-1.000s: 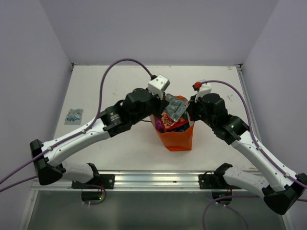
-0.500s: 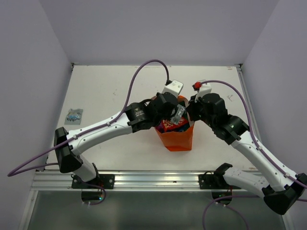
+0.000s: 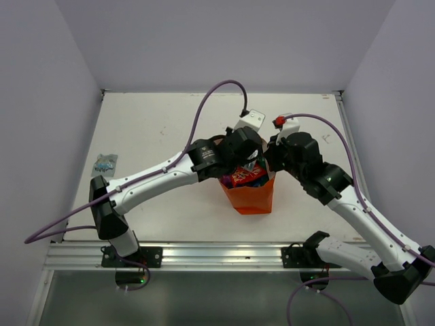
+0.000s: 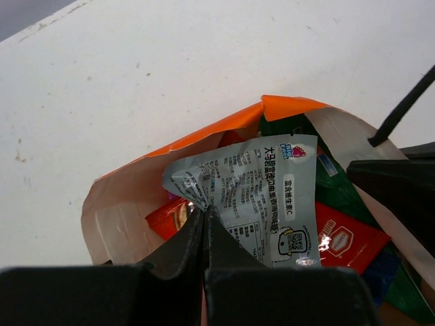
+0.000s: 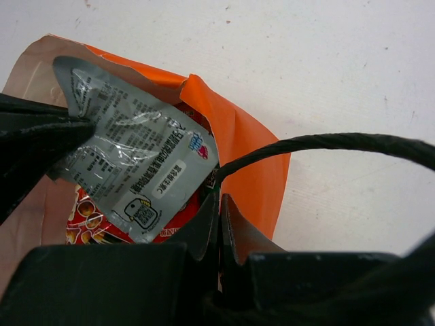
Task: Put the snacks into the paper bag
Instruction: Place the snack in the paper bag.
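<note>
Gaping paper bag (image 3: 250,197), snacks (image 4: 343,238) inside

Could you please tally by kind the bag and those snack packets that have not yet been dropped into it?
Paper bag: 1
Packets not yet dropped in: 2, the silver-grey packet pinched by the left gripper at the bag's mouth, and the small greyish packet lying near the left edge of the table
Total: 3
</note>
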Robot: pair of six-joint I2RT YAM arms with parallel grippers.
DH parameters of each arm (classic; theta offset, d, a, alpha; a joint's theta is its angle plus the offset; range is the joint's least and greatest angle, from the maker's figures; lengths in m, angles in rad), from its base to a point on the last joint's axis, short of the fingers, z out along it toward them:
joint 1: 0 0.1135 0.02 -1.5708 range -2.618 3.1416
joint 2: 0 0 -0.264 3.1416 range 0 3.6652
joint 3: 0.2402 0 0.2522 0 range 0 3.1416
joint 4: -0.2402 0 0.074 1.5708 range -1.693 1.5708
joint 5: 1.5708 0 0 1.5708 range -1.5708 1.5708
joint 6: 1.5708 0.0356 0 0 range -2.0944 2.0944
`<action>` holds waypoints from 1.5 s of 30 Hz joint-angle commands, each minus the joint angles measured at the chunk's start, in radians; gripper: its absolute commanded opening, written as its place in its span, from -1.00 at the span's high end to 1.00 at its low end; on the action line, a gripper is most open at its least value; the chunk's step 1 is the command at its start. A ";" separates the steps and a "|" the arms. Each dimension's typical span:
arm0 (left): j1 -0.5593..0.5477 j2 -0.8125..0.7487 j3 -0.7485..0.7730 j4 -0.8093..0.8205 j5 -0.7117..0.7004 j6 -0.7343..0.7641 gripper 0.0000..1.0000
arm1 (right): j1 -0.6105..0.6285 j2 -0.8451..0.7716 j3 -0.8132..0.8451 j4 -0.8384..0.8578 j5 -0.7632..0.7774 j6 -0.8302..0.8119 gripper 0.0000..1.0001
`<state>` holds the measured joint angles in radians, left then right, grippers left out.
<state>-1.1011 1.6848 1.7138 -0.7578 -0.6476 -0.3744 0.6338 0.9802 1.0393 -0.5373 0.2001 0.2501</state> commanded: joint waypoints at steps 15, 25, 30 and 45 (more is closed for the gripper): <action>-0.005 0.090 -0.071 0.219 0.253 -0.023 0.93 | 0.003 -0.037 0.048 0.026 -0.005 0.005 1.00; -0.008 -0.005 -0.181 0.390 0.342 -0.038 0.50 | 0.003 -0.040 0.034 0.030 0.002 0.015 1.00; -0.006 -0.054 -0.158 0.362 0.254 -0.009 0.13 | 0.003 -0.044 0.031 0.031 0.012 0.014 1.00; 0.128 -0.148 0.015 0.213 0.215 0.068 -0.94 | 0.001 -0.043 0.022 0.028 0.027 0.011 1.00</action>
<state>-1.0481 1.6424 1.6588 -0.6075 -0.4492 -0.2787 0.6346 0.9531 1.0409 -0.5411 0.2173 0.2695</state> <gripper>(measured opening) 0.968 0.012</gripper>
